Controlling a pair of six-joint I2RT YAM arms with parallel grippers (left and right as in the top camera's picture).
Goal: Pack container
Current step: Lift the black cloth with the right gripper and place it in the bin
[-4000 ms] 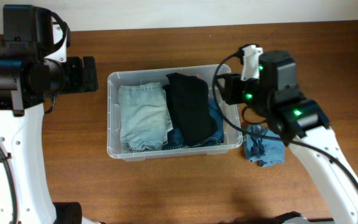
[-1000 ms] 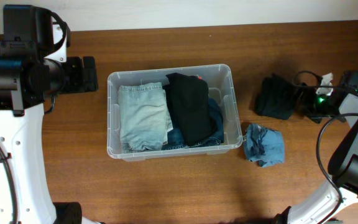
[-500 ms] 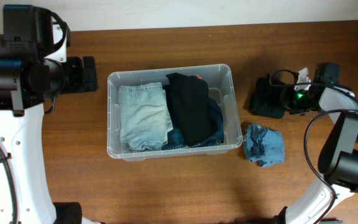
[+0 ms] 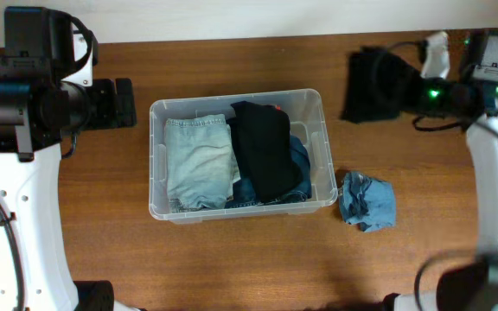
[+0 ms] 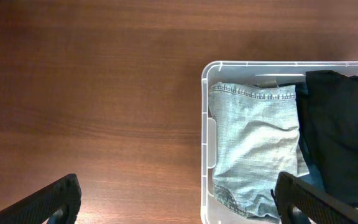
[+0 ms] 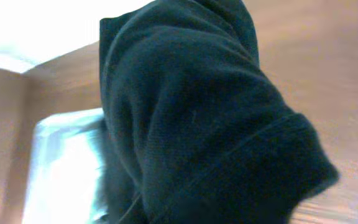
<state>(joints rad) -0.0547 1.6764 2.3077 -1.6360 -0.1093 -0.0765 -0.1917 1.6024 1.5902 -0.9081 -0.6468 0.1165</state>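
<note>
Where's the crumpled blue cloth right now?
Overhead view: the blue cloth lies on the table, outside the container, just right of its near-right corner.

Clear plastic container (image 4: pixel 156 173), wood table (image 4: pixel 232 259), fleecy cloth (image 6: pixel 191 124)

Right gripper (image 4: pixel 407 92) fingers hidden behind dark garment (image 6: pixel 191 118), container (image 5: pixel 209 143) cropped right and below in left wrist view, left gripper (image 5: pixel 179 205) fingertips (image 5: pixel 55 199) cropped.

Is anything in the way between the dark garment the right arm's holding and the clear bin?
Nothing visible. Only bare table lies between the dark garment and the container. The crumpled blue cloth lies farther down the container's right side in the overhead view, off that path.
</note>
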